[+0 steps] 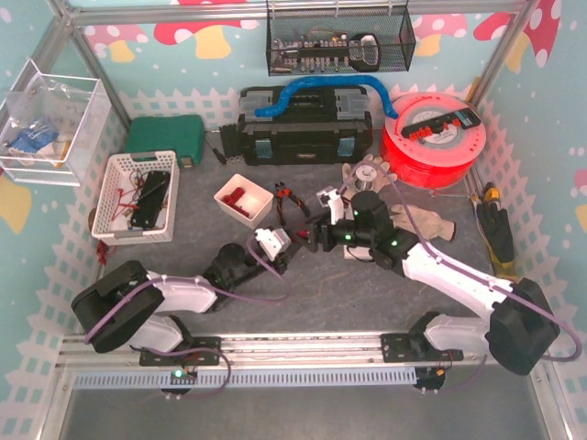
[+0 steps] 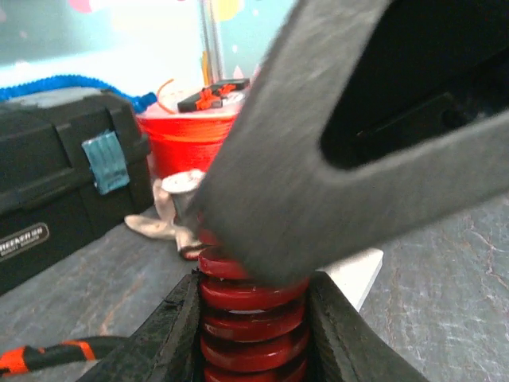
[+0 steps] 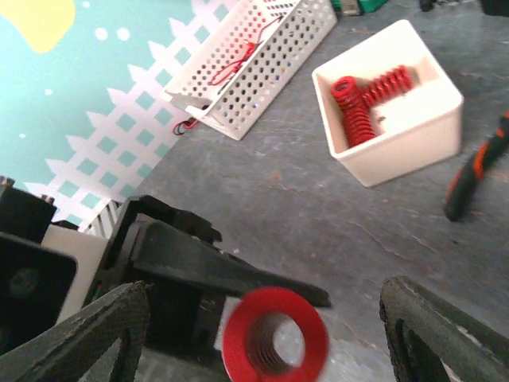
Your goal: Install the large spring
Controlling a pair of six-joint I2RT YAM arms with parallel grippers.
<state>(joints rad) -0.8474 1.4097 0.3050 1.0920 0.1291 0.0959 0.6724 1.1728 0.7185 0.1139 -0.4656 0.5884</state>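
Note:
My left gripper (image 2: 253,306) is shut on the large red spring (image 2: 250,334), holding it by its coils. In the top view the left gripper (image 1: 275,244) sits at the table's middle, close to my right gripper (image 1: 318,235). In the right wrist view the spring (image 3: 274,344) shows end-on, blurred, between my right gripper's (image 3: 266,338) wide-open fingers (image 3: 87,342), which do not touch it. The left gripper's black fingers (image 3: 199,270) lie behind it. One dark right finger (image 2: 334,159) looms over the spring's top in the left wrist view.
A white box (image 1: 243,199) of small red springs (image 3: 362,99) and orange-handled pliers (image 1: 292,200) lie just behind the grippers. A white basket (image 1: 138,197) is at the left, with a black toolbox (image 1: 303,128), a red filament spool (image 1: 431,137) and gloves (image 1: 417,220) behind.

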